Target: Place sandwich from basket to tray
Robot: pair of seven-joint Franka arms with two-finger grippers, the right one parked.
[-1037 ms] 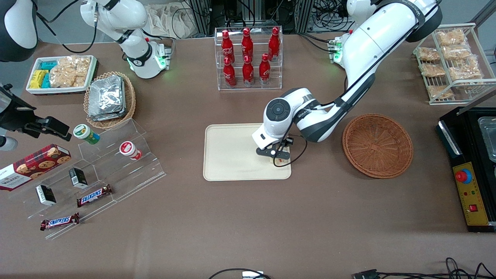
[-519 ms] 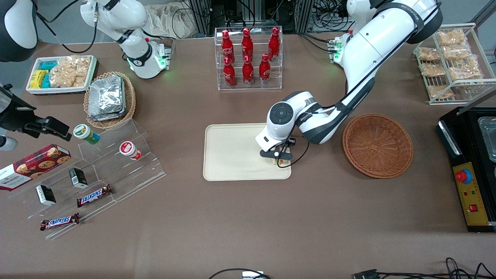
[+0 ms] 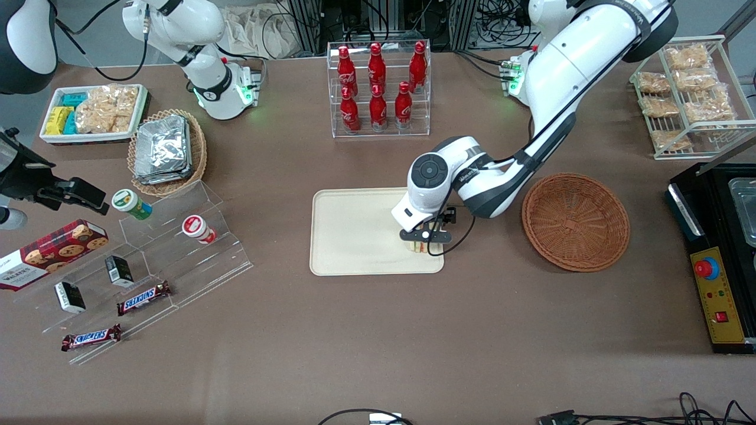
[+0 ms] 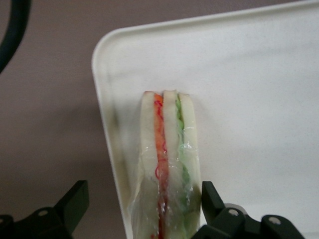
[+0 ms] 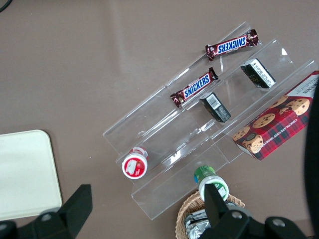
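The sandwich (image 4: 169,149), a clear-wrapped wedge with pale bread and red, orange and green layers, stands on edge on the cream tray (image 4: 249,74), close to its rim. My left gripper (image 4: 143,195) straddles it and is open. One black finger (image 4: 212,196) sits close against the wrap and the other (image 4: 75,199) stands well clear. In the front view the gripper (image 3: 424,238) hovers over the tray (image 3: 354,236) at the side nearest the basket, with the sandwich (image 3: 420,247) peeking out beneath it. The reddish-brown basket (image 3: 576,221) lies beside the tray and holds nothing.
A clear rack of red bottles (image 3: 378,88) stands farther from the camera than the tray. A tan basket of foil packets (image 3: 165,150) and acrylic steps with snacks (image 3: 147,260) lie toward the parked arm's end. A wire rack (image 3: 688,94) and a black control box (image 3: 717,254) lie toward the working arm's end.
The wrist has shifted a little toward the basket end of the tray. More of the sandwich shows under the fingers now.
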